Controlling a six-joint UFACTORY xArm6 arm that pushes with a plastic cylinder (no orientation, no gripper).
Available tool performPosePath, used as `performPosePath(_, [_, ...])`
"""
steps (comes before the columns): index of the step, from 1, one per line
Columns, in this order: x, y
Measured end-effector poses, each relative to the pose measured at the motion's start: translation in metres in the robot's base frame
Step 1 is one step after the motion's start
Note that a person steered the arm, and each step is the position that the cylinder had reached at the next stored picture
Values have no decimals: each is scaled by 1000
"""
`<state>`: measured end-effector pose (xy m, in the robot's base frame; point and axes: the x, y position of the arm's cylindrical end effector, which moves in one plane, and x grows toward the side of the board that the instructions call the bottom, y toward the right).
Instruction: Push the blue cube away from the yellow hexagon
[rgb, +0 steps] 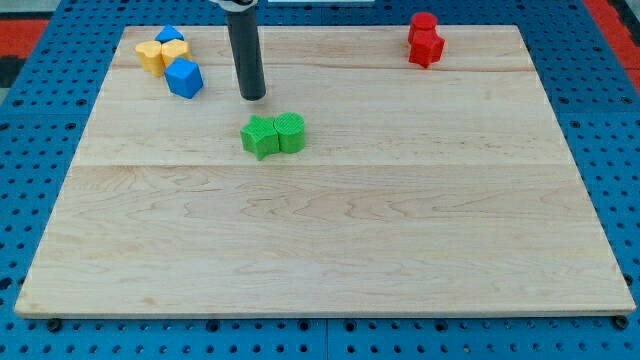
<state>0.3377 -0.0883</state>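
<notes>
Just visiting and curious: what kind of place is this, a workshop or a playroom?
Most likely a robotics lab bench. A wooden board lies on a blue perforated base; small coloured blocks, such as the blue cube, sit on it, and my tip rests to that cube's right.

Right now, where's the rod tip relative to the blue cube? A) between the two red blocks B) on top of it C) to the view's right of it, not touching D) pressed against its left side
C: my tip sits to the view's right of the blue cube, with bare board between them.
</notes>
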Motion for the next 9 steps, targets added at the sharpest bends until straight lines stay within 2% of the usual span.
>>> performPosePath(2, [28,-33])
performPosePath(4, [25,-155])
performPosePath(5, [-29,-157])
performPosePath(6, [-51,-118])
performPosePath(8, [-15,-115])
performPosePath(9, [-12,-102])
